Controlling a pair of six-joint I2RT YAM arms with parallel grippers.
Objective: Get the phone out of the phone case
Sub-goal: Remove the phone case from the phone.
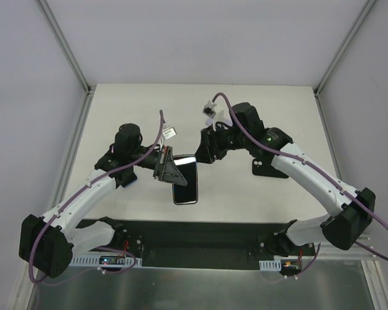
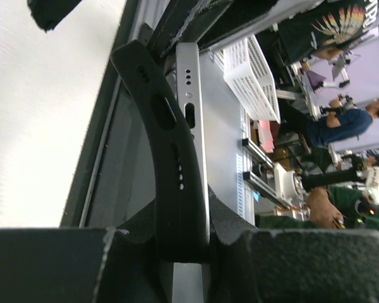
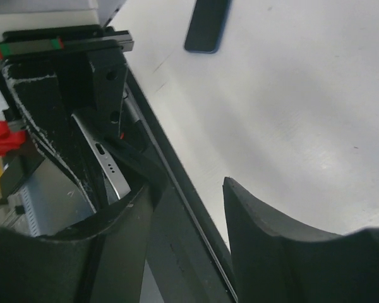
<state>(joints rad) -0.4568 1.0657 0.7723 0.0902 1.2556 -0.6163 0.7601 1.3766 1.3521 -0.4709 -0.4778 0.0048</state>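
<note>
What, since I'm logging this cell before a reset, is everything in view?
phone: one, silver edge, dark screen, mid-table
phone case: one, black, bowed away from the phone's port end
flat dark items: two, black, on the table, one by the right arm, one by the left
table: one, white
base plate: one, black, near edge
basket: one, white, beyond the table
cables: two, purple, one along each arm
left arm: one, white and black, jaws shut on the phone
right arm: one, white and black, jaws apart at the phone's far end
</note>
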